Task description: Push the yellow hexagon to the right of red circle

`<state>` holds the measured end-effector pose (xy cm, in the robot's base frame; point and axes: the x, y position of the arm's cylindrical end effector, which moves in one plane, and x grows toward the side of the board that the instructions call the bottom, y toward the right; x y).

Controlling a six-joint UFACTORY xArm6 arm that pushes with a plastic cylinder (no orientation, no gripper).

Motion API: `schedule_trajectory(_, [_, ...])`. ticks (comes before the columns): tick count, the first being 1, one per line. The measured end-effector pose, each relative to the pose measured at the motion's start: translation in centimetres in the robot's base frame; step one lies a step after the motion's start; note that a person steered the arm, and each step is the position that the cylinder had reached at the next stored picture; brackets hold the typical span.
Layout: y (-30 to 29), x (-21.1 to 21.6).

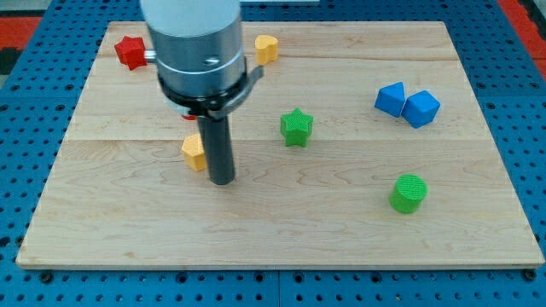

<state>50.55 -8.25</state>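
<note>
My tip [222, 181] rests on the board at the lower right side of the yellow hexagon [193, 152], touching or nearly touching it. The rod hides the hexagon's right part. The red circle [187, 114] sits just above the hexagon and is almost wholly hidden behind the arm's grey body; only a sliver of red shows.
A red star [129, 51] is at the top left and a yellow heart-like block [267, 48] at the top middle. A green star [296, 127] is right of my tip. Two blue blocks [390, 99] [421, 108] touch at the right. A green cylinder [408, 193] is at the lower right.
</note>
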Motion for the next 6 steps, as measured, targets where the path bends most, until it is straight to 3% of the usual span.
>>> schedule_trajectory(1, [-3.3, 2.2])
schedule_trajectory(3, [1.1, -5.4])
schedule_trajectory(4, [-2.9, -7.9])
schedule_trajectory(5, [-5.0, -3.9])
schedule_trajectory(6, [-11.2, -4.8])
